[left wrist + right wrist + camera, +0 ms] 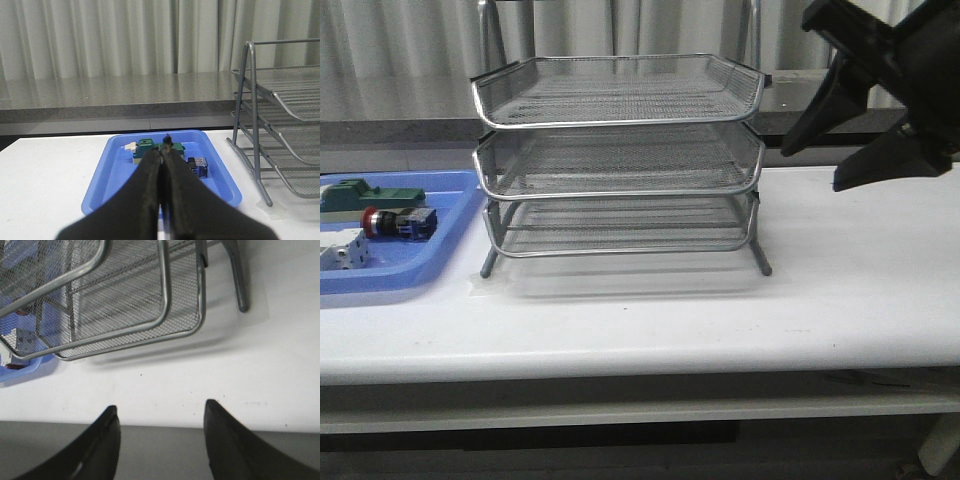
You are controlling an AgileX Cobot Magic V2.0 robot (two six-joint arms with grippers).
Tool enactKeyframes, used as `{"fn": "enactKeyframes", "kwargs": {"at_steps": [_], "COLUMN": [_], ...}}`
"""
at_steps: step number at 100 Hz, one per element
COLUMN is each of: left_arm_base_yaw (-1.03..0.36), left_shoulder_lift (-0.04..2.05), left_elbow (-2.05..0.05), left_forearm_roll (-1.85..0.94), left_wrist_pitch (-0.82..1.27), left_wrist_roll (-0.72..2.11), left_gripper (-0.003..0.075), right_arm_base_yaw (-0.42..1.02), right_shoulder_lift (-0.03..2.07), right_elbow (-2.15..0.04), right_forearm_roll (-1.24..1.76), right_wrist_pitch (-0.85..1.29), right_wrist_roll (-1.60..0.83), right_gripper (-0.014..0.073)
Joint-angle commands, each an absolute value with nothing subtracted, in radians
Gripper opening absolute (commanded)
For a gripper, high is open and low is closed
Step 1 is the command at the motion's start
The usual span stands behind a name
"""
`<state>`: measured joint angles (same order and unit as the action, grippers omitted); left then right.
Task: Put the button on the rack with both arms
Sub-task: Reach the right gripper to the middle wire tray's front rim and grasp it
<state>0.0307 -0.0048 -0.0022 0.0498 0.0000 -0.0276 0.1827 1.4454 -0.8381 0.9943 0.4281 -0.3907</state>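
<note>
The button (pixel 392 221) lies on its side in the blue tray (pixel 440 262) at the left, red head to the left and blue rear block to the right. In the left wrist view only its blue block (pixel 198 166) shows beside my fingers. The silver three-tier wire rack (pixel 620 150) stands mid-table, its tiers bare. My left gripper (pixel 164 151) is shut with nothing held, hovering short of the tray; it is outside the front view. My right gripper (pixel 812 168) hangs open and high to the right of the rack, over the table's front edge (pixel 160 407).
A green block (pixel 365 195) and a white block (pixel 342 250) share the blue tray (pixel 105 185) with the button. A grey counter and curtain run along the back. The rack's legs (pixel 761 258) rest on the white table (pixel 860 260).
</note>
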Motion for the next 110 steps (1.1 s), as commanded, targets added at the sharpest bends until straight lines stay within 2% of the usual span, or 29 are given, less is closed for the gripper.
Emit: {"fn": "enactKeyframes", "kwargs": {"at_steps": [1,55,110], "left_arm_base_yaw": [0.032,0.032,0.032], "left_shoulder_lift": [-0.037,-0.037,-0.037], "left_elbow": [0.051,0.051,0.051], "left_forearm_roll": [0.047,0.047,0.047], "left_wrist_pitch": [-0.072,-0.072,-0.072], "left_wrist_roll": [-0.039,-0.039,-0.039], "left_gripper": [-0.0021,-0.0021,-0.0021], "right_arm_base_yaw": [0.182,0.182,0.182], "right_shoulder_lift": [1.470,1.727,1.825], "right_elbow": [-0.907,-1.120,-1.199], "right_forearm_roll": [1.100,1.160,1.172], "right_wrist_pitch": [0.410,0.443,0.435], "right_wrist_roll": [-0.482,-0.560,-0.580], "right_gripper": [0.0400,0.0400,0.0399]}}
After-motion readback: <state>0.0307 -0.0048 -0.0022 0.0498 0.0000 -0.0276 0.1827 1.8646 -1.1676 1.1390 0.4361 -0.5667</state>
